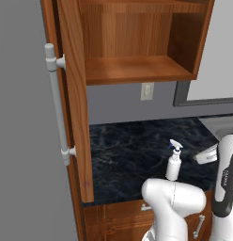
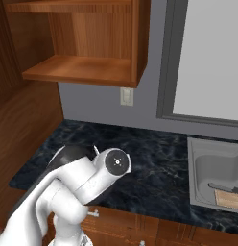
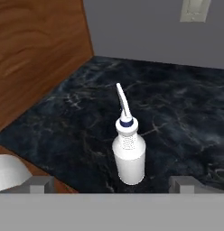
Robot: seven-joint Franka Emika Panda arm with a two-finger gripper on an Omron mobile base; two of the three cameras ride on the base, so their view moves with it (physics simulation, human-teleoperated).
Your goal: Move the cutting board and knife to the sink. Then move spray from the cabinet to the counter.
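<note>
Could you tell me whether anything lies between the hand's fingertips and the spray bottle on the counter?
Nothing does: in the hand view, the spray stands upright just ahead of the open hand, with bare black counter around it.

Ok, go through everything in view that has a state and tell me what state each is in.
spray: upright on the counter, free of the fingers
gripper: open, holding nothing
cabinet: door open, shelf bare
cutting board: lying in the sink
knife: in the sink, beside the board

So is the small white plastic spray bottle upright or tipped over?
Upright. The small white plastic spray bottle stands on its base on the black marble-look counter, nozzle on top, clear of the open gripper.
</note>
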